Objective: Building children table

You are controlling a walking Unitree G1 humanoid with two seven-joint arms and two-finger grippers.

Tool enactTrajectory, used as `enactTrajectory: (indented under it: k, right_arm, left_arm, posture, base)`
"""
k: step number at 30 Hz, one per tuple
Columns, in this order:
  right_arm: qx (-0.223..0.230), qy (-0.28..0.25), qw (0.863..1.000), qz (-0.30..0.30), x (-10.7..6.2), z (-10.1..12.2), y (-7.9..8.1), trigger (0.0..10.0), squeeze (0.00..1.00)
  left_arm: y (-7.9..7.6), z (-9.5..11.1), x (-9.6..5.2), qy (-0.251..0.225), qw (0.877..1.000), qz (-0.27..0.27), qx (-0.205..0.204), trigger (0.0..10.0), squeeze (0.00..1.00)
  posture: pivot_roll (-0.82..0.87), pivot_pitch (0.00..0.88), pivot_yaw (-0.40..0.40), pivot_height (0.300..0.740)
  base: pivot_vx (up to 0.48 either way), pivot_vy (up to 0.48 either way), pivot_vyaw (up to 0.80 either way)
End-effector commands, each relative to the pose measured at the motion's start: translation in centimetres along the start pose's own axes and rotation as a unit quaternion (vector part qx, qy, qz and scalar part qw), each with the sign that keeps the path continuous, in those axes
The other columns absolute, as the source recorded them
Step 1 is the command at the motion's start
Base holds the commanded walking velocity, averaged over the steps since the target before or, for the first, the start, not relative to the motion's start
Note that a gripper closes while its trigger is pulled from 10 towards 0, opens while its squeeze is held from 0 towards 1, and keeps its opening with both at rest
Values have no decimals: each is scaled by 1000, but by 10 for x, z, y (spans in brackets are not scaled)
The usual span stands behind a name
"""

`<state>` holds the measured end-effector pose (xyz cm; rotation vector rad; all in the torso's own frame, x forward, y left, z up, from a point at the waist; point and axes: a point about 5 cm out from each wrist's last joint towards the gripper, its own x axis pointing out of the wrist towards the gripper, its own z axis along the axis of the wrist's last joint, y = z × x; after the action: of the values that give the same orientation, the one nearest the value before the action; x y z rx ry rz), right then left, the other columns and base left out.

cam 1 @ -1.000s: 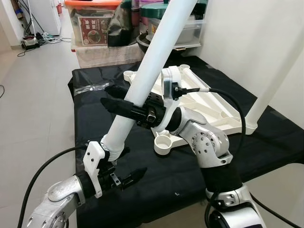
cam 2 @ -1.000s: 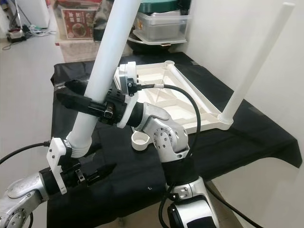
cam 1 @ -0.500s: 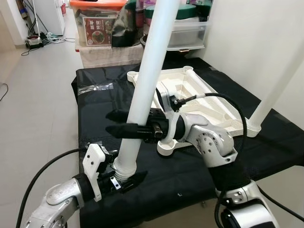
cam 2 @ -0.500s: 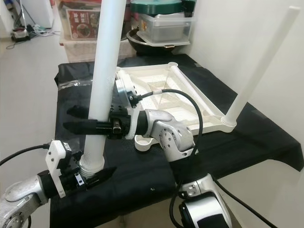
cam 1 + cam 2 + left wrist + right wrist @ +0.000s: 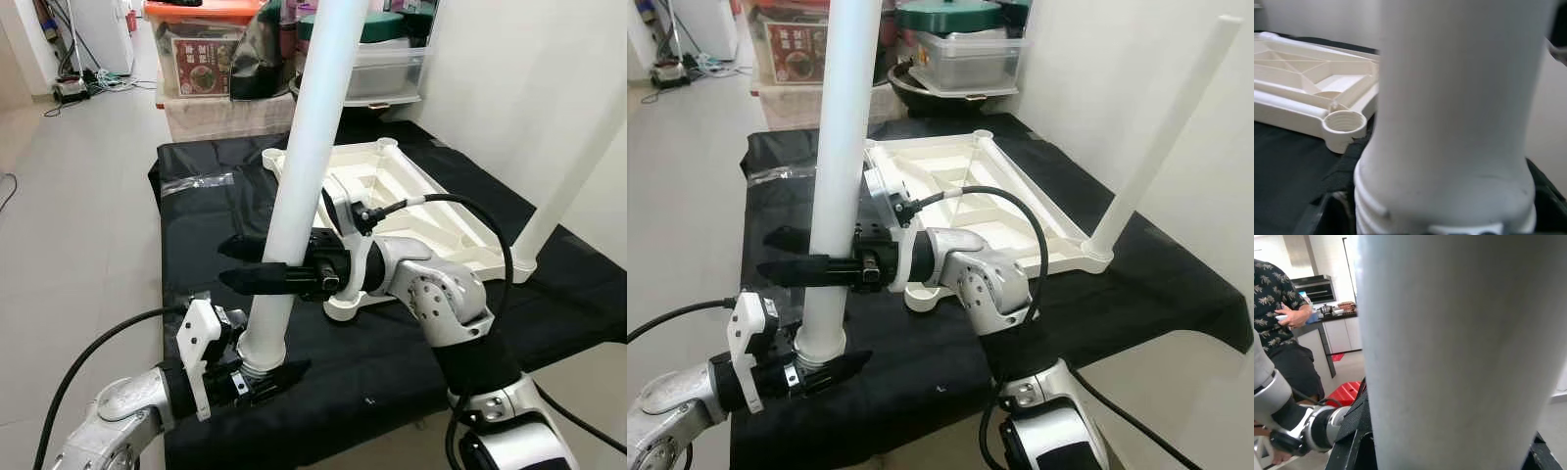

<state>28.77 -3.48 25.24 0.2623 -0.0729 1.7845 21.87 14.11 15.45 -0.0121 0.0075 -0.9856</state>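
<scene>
The right pincer was clamped on the white table leg in its lower third, one black finger on each side. The left pincer was closed around the ribbed bottom end of the same leg, low over the black-covered surface. The leg stood nearly upright. Just behind it lay the upside-down white tabletop, with a round socket close to the leg's end. Another leg stood in the tabletop's near right corner.
</scene>
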Motion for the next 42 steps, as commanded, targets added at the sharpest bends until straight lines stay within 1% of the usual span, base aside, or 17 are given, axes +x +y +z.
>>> enactTrajectory:
  k: [1, 2, 3, 4, 9, 10, 15, 16, 21, 23, 25, 37, 38, 39, 40, 41, 42]
  right_arm:
    - [2, -2, 999, 40, 12, 1, 5, 0, 0]
    - [3, 2, 1000, 30, 12, 0, 4, 2784, 0]
    - [3, 2, 1000, 30, 12, 0, 4, 2784, 0]
    - [2, 7, 1000, 15, 12, -1, 1, 10000, 0]
    - [2, 5, 998, -58, 11, -2, -10, 10000, 0]
    - [10, -11, 995, -103, 9, -1, -19, 10000, 1000]
    - [9, -16, 981, -191, 5, -1, -30, 10000, 1000]
    - [14, -15, 976, -218, 4, -2, -31, 10000, 0]
    - [67, -48, 948, -307, 1, -7, -40, 10000, 0]
    - [130, -79, 924, -352, 4, -15, -43, 10000, 0]
    - [142, -87, 918, -361, 9, -18, -44, 10000, 0]
    - [199, -137, 891, -384, 40, -24, -45, 10000, 0]
    - [208, -145, 883, -396, 42, -24, -46, 8784, 0]
    - [216, -151, 873, -410, 43, -25, -47, 5490, 0]
    - [225, -154, 866, -420, 43, -26, -47, 4353, 0]
    - [233, -158, 857, -433, 42, -28, -48, 0, 0]
    - [233, -158, 857, -433, 42, -28, -48, 0, 0]
  left_arm:
    - [-3, -1, -1, 5, 1000, -13, 6, 0, 0]
    - [-4, -1, -2, 3, 1000, -13, 4, 0, 0]
    - [-4, -1, -2, 3, 1000, -13, 4, 0, 0]
    - [-5, -1, -3, 3, 1000, -17, 6, 0, 0]
    - [-4, 0, -5, 0, 1000, -10, 13, 0, 0]
    - [-2, 1, -6, -1, 1000, -1, 17, 0, 0]
    - [6, 6, -10, -1, 999, 31, 37, 0, 0]
    - [10, 8, -11, -2, 998, 50, 48, 0, 0]
    - [33, 9, -10, 14, 981, 166, 101, 0, 0]
    - [46, 5, -5, 35, 959, 239, 148, 0, 0]
    - [49, 1, -1, 46, 952, 259, 157, 0, 0]
    - [48, -9, 29, 65, 945, 264, 185, 0, 0]
    - [48, -11, 30, 66, 944, 265, 184, 0, 0]
    - [47, -13, 32, 67, 944, 265, 187, 0, 0]
    - [46, -14, 33, 67, 943, 266, 189, 0, 0]
    - [46, -15, 34, 66, 943, 267, 190, 0, 0]
    - [46, -15, 34, 66, 943, 267, 190, 0, 0]
  posture:
    - [48, 0, -72, 740]
    - [48, 0, -72, 740]
    - [48, 0, -72, 740]
    - [49, 0, -75, 740]
    - [51, 0, -78, 740]
    - [50, 0, -79, 740]
    - [53, 0, -80, 740]
    - [48, 0, -79, 740]
    - [50, 0, -80, 740]
    - [49, 0, -73, 740]
    - [47, 0, -69, 740]
    - [52, 0, -73, 740]
    - [52, 0, -73, 740]
    - [52, 0, -73, 740]
    - [52, 0, -73, 740]
    - [53, 0, -72, 740]
    - [53, 0, -72, 740]
  base:
    - [0, 0, 0]
    - [0, 0, 0]
    - [0, 0, 0]
    - [0, 0, 0]
    - [0, 0, 0]
    - [0, 0, 0]
    - [0, 0, 0]
    - [0, 0, 0]
    - [0, 0, 0]
    - [0, 0, 0]
    - [0, 0, 0]
    - [0, 0, 0]
    - [0, 0, 0]
    - [0, 0, 0]
    - [0, 0, 0]
    - [0, 0, 0]
    - [0, 0, 0]
